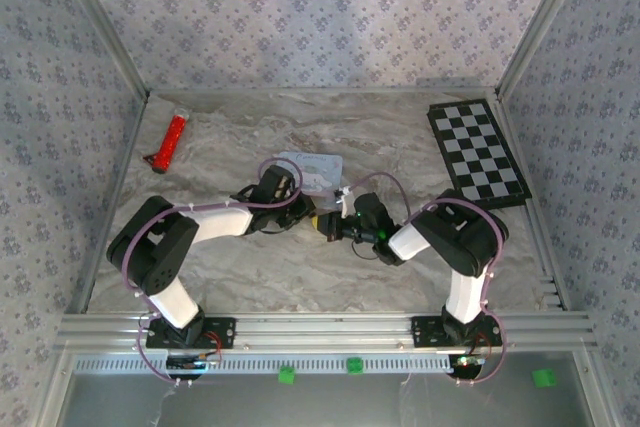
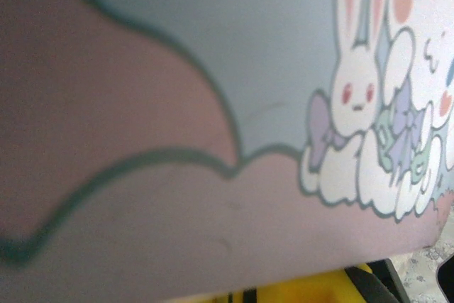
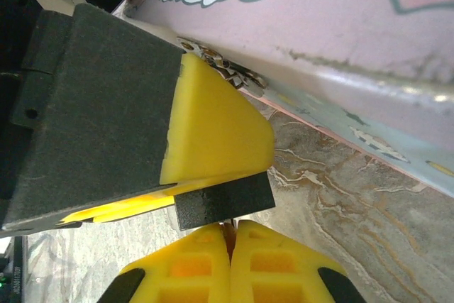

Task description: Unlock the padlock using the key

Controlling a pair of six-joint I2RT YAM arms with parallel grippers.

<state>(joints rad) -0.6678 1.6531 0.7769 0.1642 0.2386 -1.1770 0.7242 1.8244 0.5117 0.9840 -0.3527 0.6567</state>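
The padlock [image 3: 224,206] is a small black block clamped between my left gripper's yellow fingers [image 3: 213,133]. My left gripper [image 1: 312,217] is shut on it, low over the table's middle, right beside the pastel cartoon tin [image 1: 318,169]. My right gripper [image 3: 229,243] meets it from the right and is shut on the key [image 3: 228,233], a thin brownish sliver between the pads. The key's tip touches the padlock's underside. In the left wrist view the tin's bunny lid [image 2: 213,69] is very close, with my yellow fingers [image 2: 305,292] at the bottom edge.
A red stick-like tool [image 1: 172,140] lies at the back left. A checkerboard [image 1: 478,154] lies at the back right. The tin's wall [image 3: 319,5] runs just beyond both grippers. Patterned walls close in the marble table [image 1: 300,267] on three sides.
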